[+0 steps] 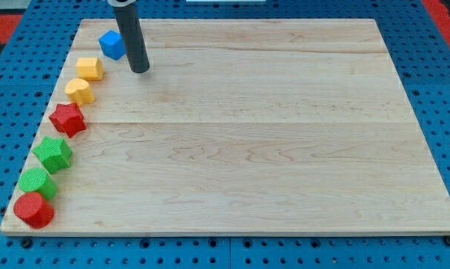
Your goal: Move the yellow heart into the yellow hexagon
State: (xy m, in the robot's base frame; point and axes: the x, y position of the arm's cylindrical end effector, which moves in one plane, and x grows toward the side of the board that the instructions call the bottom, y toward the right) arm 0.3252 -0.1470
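Two yellow blocks sit near the board's left edge. The upper one [90, 68] looks like the yellow hexagon. The lower one [79, 91], just below it, looks like the yellow heart. They lie close together with a small gap. My tip [140, 71] rests on the board to the right of the upper yellow block, apart from it, and just below and right of a blue cube [112, 44].
Down the left edge below the yellow blocks lie a red star [67, 119], a green star [53, 154], a green round block [37, 183] and a red round block [34, 210]. The wooden board [255, 134] sits on a blue pegboard.
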